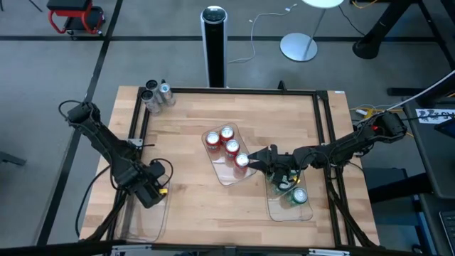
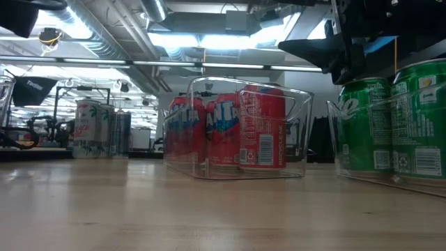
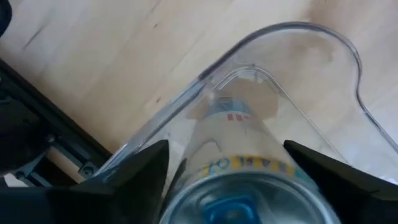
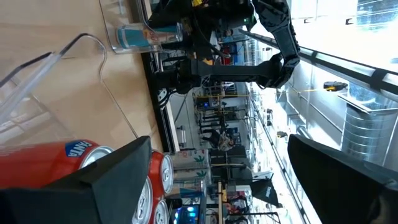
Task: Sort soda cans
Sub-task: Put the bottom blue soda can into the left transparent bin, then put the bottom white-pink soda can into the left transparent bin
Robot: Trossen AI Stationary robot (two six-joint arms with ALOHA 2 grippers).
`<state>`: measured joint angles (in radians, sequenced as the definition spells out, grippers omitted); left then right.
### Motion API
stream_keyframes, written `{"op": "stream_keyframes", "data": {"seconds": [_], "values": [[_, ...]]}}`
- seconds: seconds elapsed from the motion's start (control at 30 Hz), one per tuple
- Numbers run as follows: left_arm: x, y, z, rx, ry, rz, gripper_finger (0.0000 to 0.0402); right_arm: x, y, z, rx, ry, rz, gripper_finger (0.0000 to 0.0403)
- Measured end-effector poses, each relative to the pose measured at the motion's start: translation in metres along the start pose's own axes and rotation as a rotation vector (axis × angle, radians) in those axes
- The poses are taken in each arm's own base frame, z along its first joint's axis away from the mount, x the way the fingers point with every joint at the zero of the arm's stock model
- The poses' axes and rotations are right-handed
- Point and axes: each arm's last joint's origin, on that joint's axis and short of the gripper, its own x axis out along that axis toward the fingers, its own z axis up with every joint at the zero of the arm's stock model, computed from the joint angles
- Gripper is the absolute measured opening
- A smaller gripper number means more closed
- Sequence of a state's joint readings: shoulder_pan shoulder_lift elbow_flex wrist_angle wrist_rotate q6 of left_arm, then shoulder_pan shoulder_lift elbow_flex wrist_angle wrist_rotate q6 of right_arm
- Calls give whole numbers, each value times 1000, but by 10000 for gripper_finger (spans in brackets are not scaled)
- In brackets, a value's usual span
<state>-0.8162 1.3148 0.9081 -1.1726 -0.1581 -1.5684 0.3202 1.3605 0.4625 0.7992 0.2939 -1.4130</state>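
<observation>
- My left gripper (image 1: 158,190) releases a silver can (image 3: 239,180) in the left tray (image 1: 146,220).
- My right gripper (image 1: 261,159) hangs released beside the middle tray's (image 1: 213,134) four red cans (image 1: 227,146).
- Green cans (image 1: 298,195) sit in the right tray (image 1: 307,213); three silver cans (image 1: 157,95) stand at the tabletop's (image 1: 192,192) far-left corner.

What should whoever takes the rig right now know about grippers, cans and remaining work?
Left gripper: jaws opening around a silver can, in the left tray.
Right gripper: jaws open, empty, beside the centre tray.
Done: four red cans in the centre tray; green cans in the right tray, count partly hidden by the arm.
Left: finish releasing the can, then fetch three silver cans from the far left corner.
</observation>
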Motion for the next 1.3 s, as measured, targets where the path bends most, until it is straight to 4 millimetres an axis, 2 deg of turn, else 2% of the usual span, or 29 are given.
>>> {"op": "stream_keyframes", "data": {"seconds": [0.1,0.33,0.73,1.03,1.3], "values": [[-2,-1,0,4,27,-3,318,0,0,0,2,0,0,376],[-19,-5,4,36,125,-29,325,0,0,0,3,0,0,376],[-52,2,38,35,55,30,326,0,0,0,7,-1,0,376],[-70,9,84,-14,-107,31,327,0,0,0,12,-1,0,376],[-70,39,140,-62,-192,109,327,0,0,0,21,-1,0,376]]}}
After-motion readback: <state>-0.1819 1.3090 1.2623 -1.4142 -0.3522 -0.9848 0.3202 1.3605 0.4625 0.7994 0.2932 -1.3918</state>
